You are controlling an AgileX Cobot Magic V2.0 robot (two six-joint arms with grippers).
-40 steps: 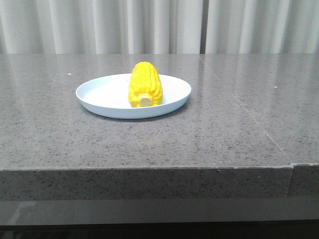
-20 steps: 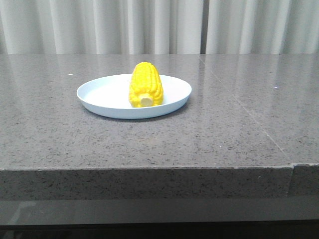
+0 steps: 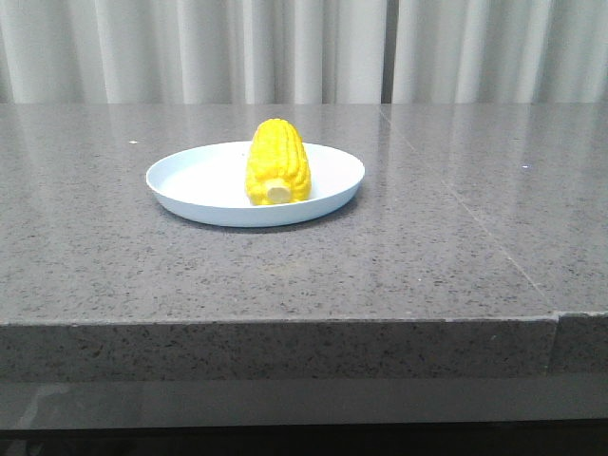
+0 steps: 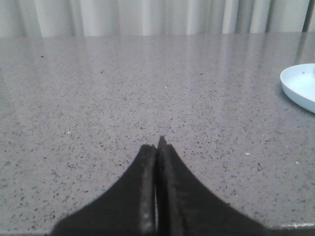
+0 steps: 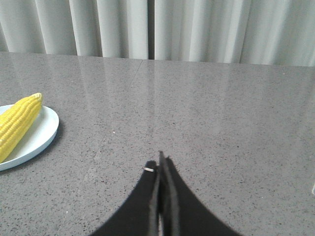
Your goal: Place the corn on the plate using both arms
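The yellow corn (image 3: 276,163) lies on the pale blue-white plate (image 3: 195,183) left of the table's middle, its pale stub end toward the camera. Neither gripper shows in the front view. In the left wrist view my left gripper (image 4: 156,146) is shut and empty above bare table, with the plate's rim (image 4: 299,87) at the edge of the frame. In the right wrist view my right gripper (image 5: 159,162) is shut and empty, well apart from the corn (image 5: 18,123) and the plate (image 5: 39,136).
The grey speckled stone table (image 3: 427,247) has a front edge near the camera and a seam running back on the right. White curtains (image 3: 304,47) hang behind the table.
The plate with the corn stayed in the same place between the earliest frame and the later ones. It is still now.
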